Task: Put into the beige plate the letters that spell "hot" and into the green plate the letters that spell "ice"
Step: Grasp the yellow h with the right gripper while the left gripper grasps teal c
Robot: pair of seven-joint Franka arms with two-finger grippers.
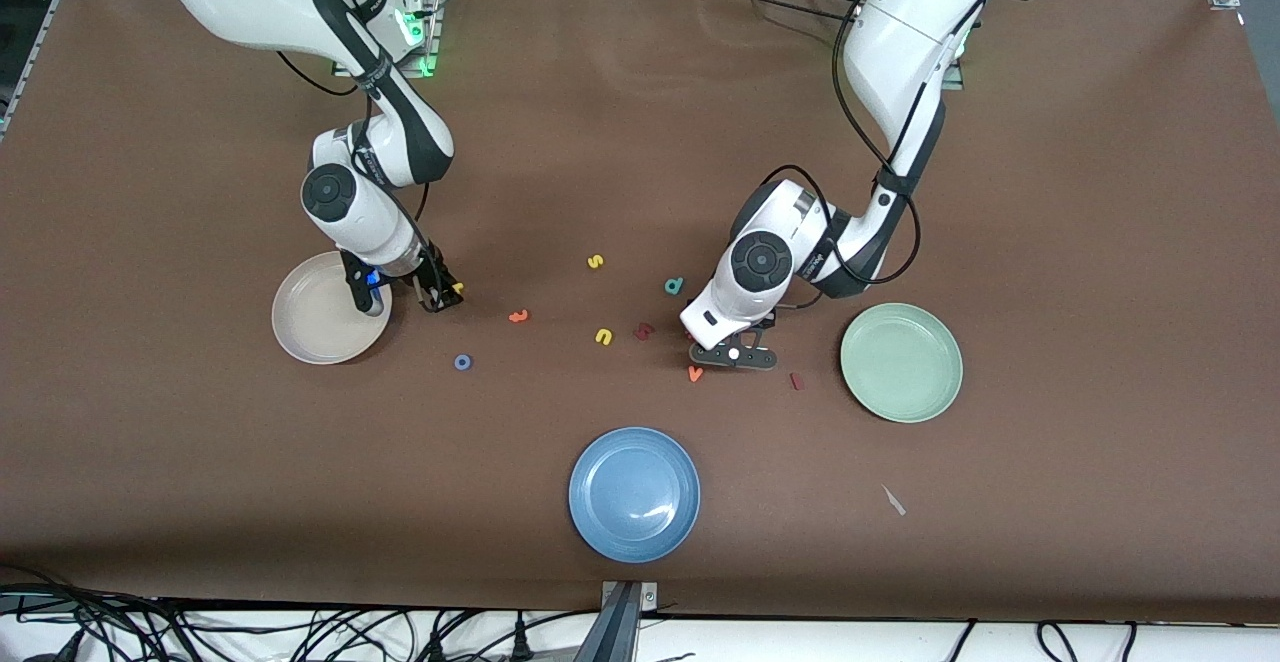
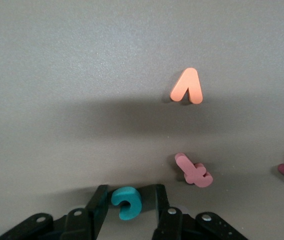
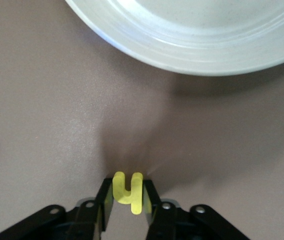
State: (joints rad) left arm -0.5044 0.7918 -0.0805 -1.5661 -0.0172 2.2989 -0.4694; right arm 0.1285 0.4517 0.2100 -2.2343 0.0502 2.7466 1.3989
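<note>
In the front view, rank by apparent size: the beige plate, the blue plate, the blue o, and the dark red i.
Largest to smallest:
1. blue plate, though it lies nearest the camera, so its lead over the next is unsure.
2. beige plate, partly covered by the right arm.
3. blue o.
4. dark red i, smaller than the o.

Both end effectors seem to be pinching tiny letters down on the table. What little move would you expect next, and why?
Probably a short lift. The right end effector has its fingers against the yellow h, beside the beige plate; the left end effector brackets the teal c. Both letters sit low at the table, and both plates hold no letters yet, so each letter likely has to rise before it is carried to its plate.
</note>
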